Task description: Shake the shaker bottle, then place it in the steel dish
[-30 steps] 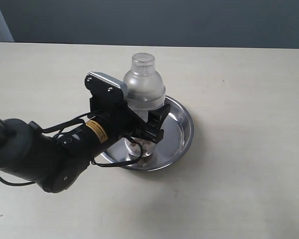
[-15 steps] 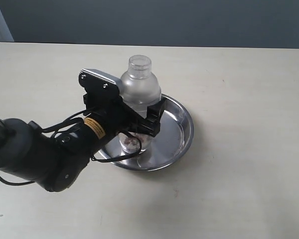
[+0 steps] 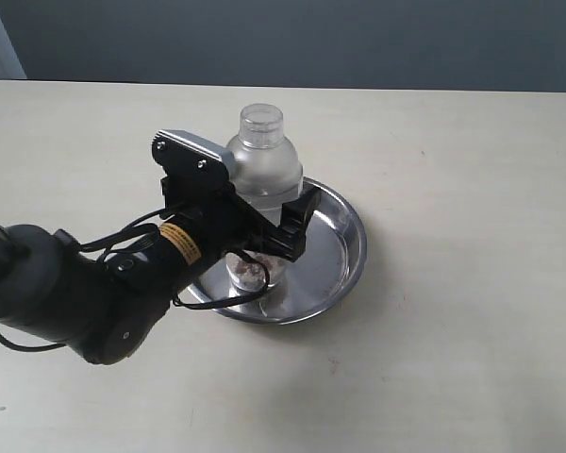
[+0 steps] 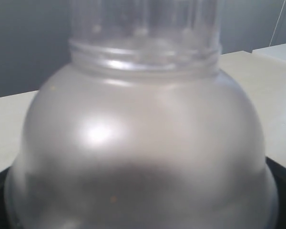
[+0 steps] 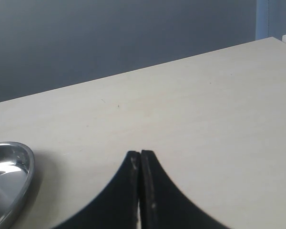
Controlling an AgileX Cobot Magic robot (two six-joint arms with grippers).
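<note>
The shaker bottle (image 3: 264, 160) stands upright, its base with brown and white grains on the flat bottom of the steel dish (image 3: 344, 247). My left gripper (image 3: 267, 238) is open around the shaker bottle's lower body, with one black finger (image 3: 298, 225) showing on its right side. The frosted dome of the shaker bottle (image 4: 143, 143) fills the left wrist view and hides the jaws. My right gripper (image 5: 140, 153) is shut and holds nothing, above bare table, with the steel dish's rim (image 5: 25, 164) off to one side. The right arm is outside the exterior view.
The pale wooden table (image 3: 472, 170) stretches around the dish on all sides. A grey wall (image 3: 311, 38) runs behind the table's far edge. My left arm (image 3: 66, 293) lies across the table to the dish's left.
The left gripper has opened wider around the shaker bottle and shifted slightly left. Over the last half second it has barely moved.
</note>
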